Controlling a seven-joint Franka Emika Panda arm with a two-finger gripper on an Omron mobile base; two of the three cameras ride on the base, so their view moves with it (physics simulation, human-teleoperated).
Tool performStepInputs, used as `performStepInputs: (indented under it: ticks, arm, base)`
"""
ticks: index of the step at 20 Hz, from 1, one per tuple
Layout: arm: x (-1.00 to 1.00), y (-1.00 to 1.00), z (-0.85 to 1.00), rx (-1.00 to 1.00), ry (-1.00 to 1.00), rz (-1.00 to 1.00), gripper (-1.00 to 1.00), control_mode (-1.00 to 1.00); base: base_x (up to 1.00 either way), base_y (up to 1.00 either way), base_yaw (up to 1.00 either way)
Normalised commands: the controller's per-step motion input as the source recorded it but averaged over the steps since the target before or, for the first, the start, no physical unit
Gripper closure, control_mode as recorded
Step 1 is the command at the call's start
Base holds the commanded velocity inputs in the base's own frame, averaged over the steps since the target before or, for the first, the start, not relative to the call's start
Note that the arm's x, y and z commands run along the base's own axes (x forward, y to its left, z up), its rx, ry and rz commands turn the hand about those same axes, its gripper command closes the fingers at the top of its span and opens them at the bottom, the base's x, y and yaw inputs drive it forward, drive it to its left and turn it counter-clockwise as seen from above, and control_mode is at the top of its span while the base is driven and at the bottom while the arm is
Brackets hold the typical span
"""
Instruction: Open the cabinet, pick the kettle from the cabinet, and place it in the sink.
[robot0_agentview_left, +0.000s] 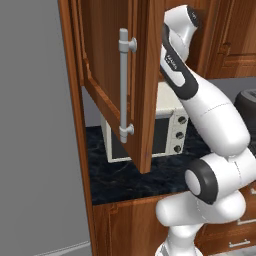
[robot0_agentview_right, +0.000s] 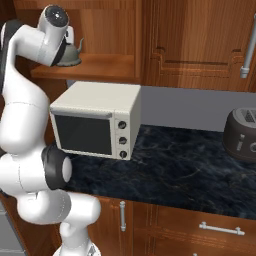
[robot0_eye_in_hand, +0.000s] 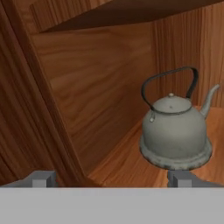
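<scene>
The cabinet's door (robot0_agentview_left: 107, 60) stands swung open toward me, its long grey bar handle (robot0_agentview_left: 123, 85) facing out. Inside, on the wooden shelf (robot0_agentview_right: 102, 67), sits the grey-green kettle (robot0_eye_in_hand: 175, 131), upright, with its dark arched handle up and its spout to the right. From the right base view the kettle (robot0_agentview_right: 72, 55) is partly hidden behind my arm. My gripper (robot0_eye_in_hand: 111, 179) is open, in front of the cabinet and short of the kettle, which lies ahead and toward the right fingertip (robot0_eye_in_hand: 179, 178). Nothing is between the fingers. The sink is out of view.
A white toaster oven (robot0_agentview_right: 95, 120) stands on the dark stone counter (robot0_agentview_right: 175, 170) right below the cabinet shelf. A dark toaster (robot0_agentview_right: 242, 132) sits at the counter's right. The cabinet's inner side wall (robot0_eye_in_hand: 39, 109) is close on the gripper's left. Drawer fronts (robot0_agentview_right: 215, 230) run below the counter.
</scene>
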Motion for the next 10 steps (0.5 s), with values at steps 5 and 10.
performStepInputs:
  ticks: [5,10]
  arm:
    - [0.15,0.09,-0.14,0.00,-0.04,0.00,-1.00,-1.00]
    - [0.26,0.08,-0.05,0.00,-0.08,0.00,-1.00,-1.00]
  base:
    - [0.00,0.00,0.00]
    - [0.00,0.00,0.00]
